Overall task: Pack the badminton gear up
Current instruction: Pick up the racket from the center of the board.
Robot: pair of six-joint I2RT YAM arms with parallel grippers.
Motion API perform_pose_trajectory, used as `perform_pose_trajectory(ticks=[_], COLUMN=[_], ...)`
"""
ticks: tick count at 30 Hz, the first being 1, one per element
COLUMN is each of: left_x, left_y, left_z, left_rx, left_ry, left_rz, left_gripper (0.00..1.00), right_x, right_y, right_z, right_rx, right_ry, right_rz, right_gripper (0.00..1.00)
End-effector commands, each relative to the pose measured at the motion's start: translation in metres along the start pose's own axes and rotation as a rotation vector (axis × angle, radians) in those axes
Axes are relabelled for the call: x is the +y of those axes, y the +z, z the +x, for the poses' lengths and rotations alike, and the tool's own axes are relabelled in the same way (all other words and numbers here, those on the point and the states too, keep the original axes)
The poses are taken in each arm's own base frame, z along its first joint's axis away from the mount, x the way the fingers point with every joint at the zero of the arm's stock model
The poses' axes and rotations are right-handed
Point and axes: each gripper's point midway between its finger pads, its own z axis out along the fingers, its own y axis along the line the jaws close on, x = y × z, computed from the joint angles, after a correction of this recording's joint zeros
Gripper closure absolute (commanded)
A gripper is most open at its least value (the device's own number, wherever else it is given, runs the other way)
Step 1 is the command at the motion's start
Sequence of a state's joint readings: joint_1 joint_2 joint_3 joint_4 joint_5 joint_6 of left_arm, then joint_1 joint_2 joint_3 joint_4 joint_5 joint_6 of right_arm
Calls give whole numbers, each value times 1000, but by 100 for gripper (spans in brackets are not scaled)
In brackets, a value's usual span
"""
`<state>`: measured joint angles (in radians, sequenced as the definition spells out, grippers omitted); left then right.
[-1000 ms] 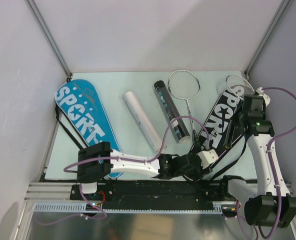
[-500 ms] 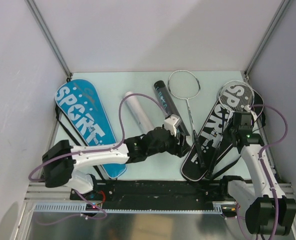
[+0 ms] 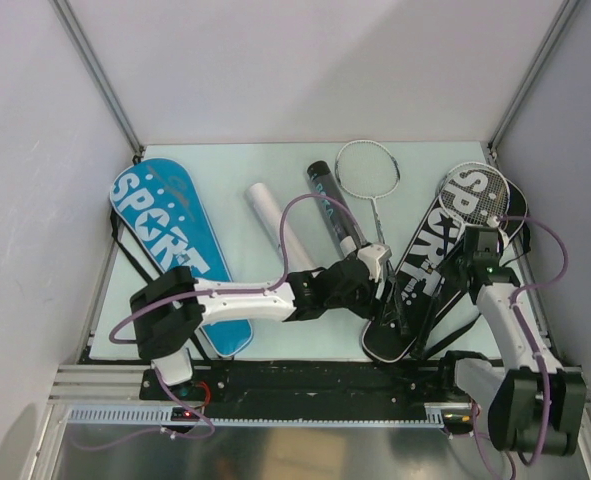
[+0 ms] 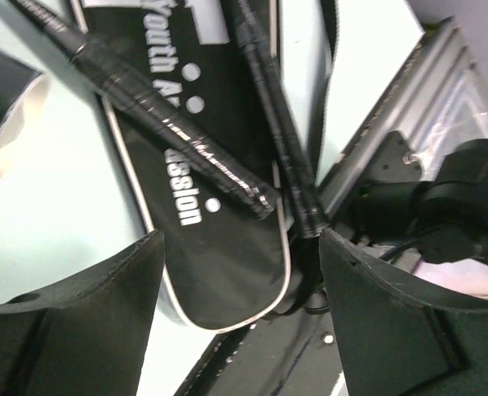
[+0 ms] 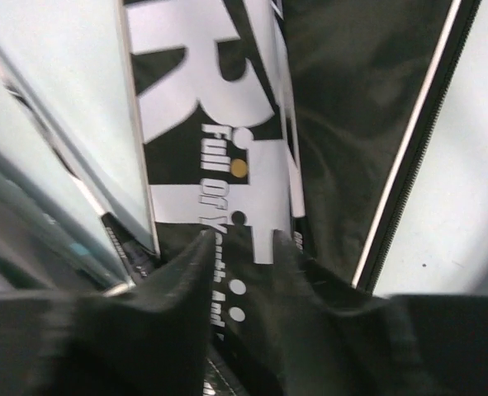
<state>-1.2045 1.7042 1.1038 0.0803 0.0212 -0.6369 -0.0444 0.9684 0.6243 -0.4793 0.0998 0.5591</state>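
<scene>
Since half a second ago, the left gripper (image 4: 239,247) has swung from the black tube (image 3: 327,200) to the near end of the black cover (image 3: 430,250). Its jaws gape just short of the racket handle (image 4: 173,140), which slants away on the cover. The right gripper (image 3: 482,243) hangs farther along the cover; whether it is pinching anything cannot be told.

**Enclosure and bench: condition as seen**

Pale green table (image 3: 245,160), closed in on three sides by plain white panels: back wall (image 3: 305,70), left wall (image 3: 35,200), right wall (image 3: 575,150). A grey metal post stands at each far corner, left post (image 3: 95,75) and right post (image 3: 535,70). A ribbed aluminium rail (image 3: 95,380) runs along the near edge and carries a black bar (image 3: 305,380). Nearer still lies a brushed metal sheet (image 3: 305,455). Light is even, shadows soft.
</scene>
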Motion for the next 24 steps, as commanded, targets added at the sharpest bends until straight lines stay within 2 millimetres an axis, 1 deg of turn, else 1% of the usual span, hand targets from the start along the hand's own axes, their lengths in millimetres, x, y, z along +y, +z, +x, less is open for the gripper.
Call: perform_pose_trajectory(ticks=[1,2,4,6,7,9,12,16,19,20,22,23,24], left_x=[17,21,30,43,50,58,61,55,49,46,38,33,27], left_y=[-1,-2,-5,-6,-7,-7,-10,-16,-22,-24,-28,-30,-31], left_z=[-2,3,7,11,12,13,11,5,-1,-3,-8,-11,-13], left_rx=[-4,6,4,10,14,24,18,1,-13,-18,-26,-30,-28], left_ry=[46,45,46,62,71,85,88,83,79,77,73,70,66], left_rz=[-75,-86,-118,-170,-203,-246,-261,-247,-227,-217,-190,-174,-149], left_gripper=[22,22,22,22,22,22,22,23,23,23,23,23,23], right_x=[-8,-14,-26,-32,-32,-32,-33,-21,-22,-23,-27,-29,-29], right_y=[11,10,9,10,12,16,24,34,40,42,44,43,42], right_z=[18,23,25,25,27,32,42,53,64,67,72,72,70], right_rx=[136,159,162,158,166,188,220,245,275,284,295,291,281], right_ry=[103,107,104,100,98,91,82,52,32,27,12,8,5], right_rz=[4,27,82,106,104,113,125,97,128,144,175,183,185], right_gripper=[53,48,42,39,39,38,38,41,43,45,56,68,77])
